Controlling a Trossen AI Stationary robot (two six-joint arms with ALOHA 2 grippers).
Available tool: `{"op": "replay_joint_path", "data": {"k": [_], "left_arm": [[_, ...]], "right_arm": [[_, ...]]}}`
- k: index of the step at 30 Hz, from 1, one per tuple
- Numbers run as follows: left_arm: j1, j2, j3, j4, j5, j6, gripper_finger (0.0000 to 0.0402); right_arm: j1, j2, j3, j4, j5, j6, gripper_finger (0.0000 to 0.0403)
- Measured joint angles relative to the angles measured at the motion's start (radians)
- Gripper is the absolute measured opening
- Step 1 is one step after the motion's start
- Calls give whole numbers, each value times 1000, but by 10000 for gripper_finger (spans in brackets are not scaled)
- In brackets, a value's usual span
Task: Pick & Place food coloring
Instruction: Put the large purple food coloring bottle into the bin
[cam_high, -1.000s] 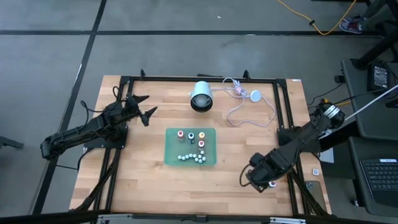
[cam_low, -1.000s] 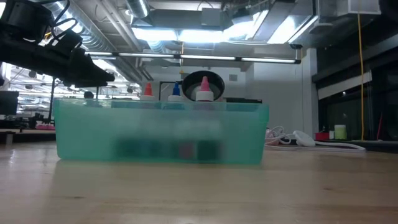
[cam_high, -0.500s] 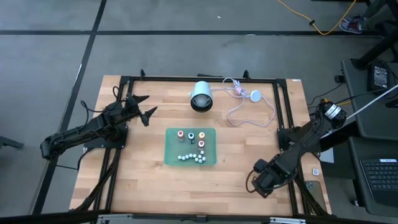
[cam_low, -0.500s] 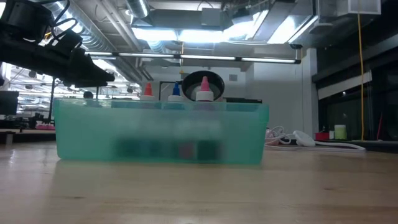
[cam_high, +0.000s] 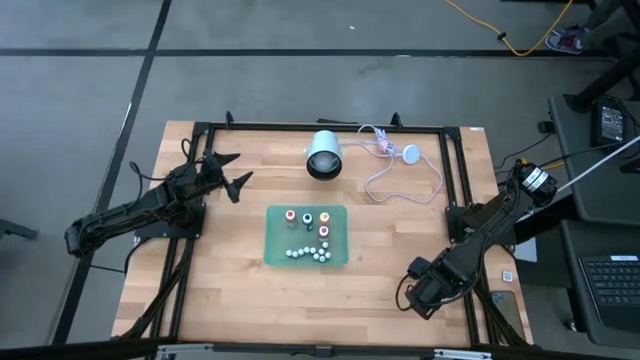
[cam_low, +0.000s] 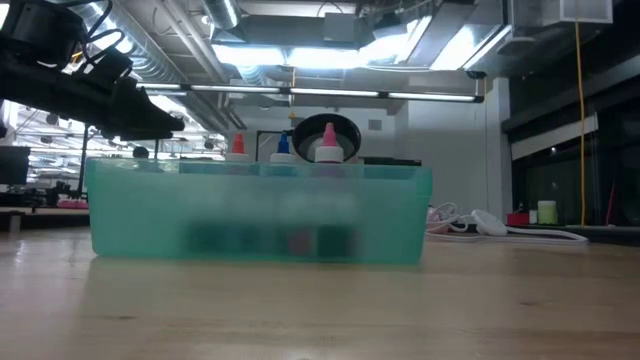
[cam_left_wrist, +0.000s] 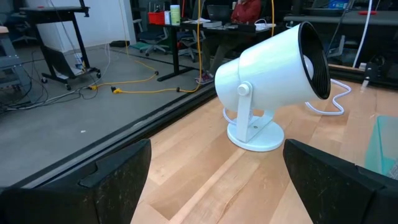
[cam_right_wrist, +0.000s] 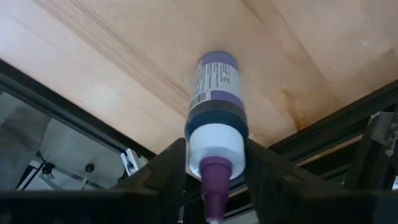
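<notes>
Purple and white, a small bottle of food coloring (cam_right_wrist: 216, 127) stands between the two dark fingers (cam_right_wrist: 163, 167) of the right gripper (cam_high: 416, 298), which press against its white collar from both sides: the gripper is closed on the bottle. This happens at the near right corner of the wooden table (cam_high: 240, 290), close to the black frame rail (cam_high: 478, 300), and the bottle's purple nozzle points toward the wrist camera.

Farther in, near the middle of the table, sits a translucent green tray (cam_high: 273, 250). Inside it stand more food coloring bottles (cam_high: 307, 219) with red, blue and orange tops, and a row of small pale caps (cam_high: 309, 254) lies along the tray's near edge. From table height, three bottle tips (cam_low: 329, 133), red, blue and pink, rise above the tray's far wall.

The left gripper (cam_high: 228, 172) hangs above the far left part of the table with its fingers spread open, holding nothing. Beyond the tray, at the far edge, a white lamp (cam_high: 323, 154) rests with its dark opening turned toward the tray, and a thin white cable (cam_high: 400, 180) loops over the wood to its right.
</notes>
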Motion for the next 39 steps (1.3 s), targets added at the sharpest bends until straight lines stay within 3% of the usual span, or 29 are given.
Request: {"op": "replay_joint_path", "data": {"k": [5, 16, 30, 39], "left_arm": [[0, 0, 0, 0, 0, 0, 361], [0, 0, 0, 0, 0, 0, 361], [0, 0, 0, 0, 0, 0, 361], [0, 0, 0, 0, 0, 0, 361]], "right_arm": [[0, 0, 0, 0, -8, -3, 122], [-32, 3, 101, -100, -12, -125, 122], [-195, 205, 527, -437, -5, -613, 122], [-291, 387, 829, -467, 73, -819, 122]]}}
